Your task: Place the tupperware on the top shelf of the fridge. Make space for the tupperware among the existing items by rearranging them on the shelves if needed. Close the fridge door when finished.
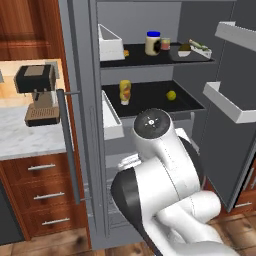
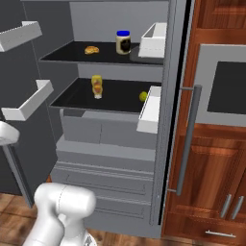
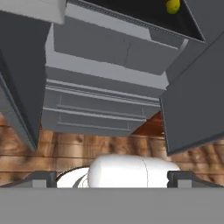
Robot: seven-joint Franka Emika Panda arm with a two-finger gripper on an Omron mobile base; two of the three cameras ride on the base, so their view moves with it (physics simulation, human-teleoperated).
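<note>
Both fridge (image 1: 150, 165) doors stand wide open, and the tupperware (image 1: 199, 48) sits at the right end of the top shelf (image 1: 145, 59), near the small orange-red jar (image 1: 165, 44) and the white jar with the blue lid (image 1: 153, 43). Below, on the lower shelf (image 1: 150, 97), the yellow squeeze bottle (image 1: 125, 92) stands left and the little yellow fruit (image 1: 171, 95) rests well apart to the right.

The gripper (image 3: 112, 177) hangs low, looking at the drawers (image 3: 100, 109) and the wooden floor (image 3: 87, 146); its dark fingertips (image 3: 41, 178) sit spread to either side with nothing between them.

To my eye only the closing is left, and that's the tricky part. The tupperware looks close to the shelf's front right corner, so a swinging door bin (image 1: 227, 102) could clip it if it overhangs. The arm is folded tight between the two doors, with an elbow right in front of the drawers; a wide swing could knock a door edge or the left bin (image 1: 111, 117). The clear room is out behind and down low, not sideways. The handle (image 1: 69, 145) stands off to the left, near the coffee machine (image 1: 37, 95).
</note>
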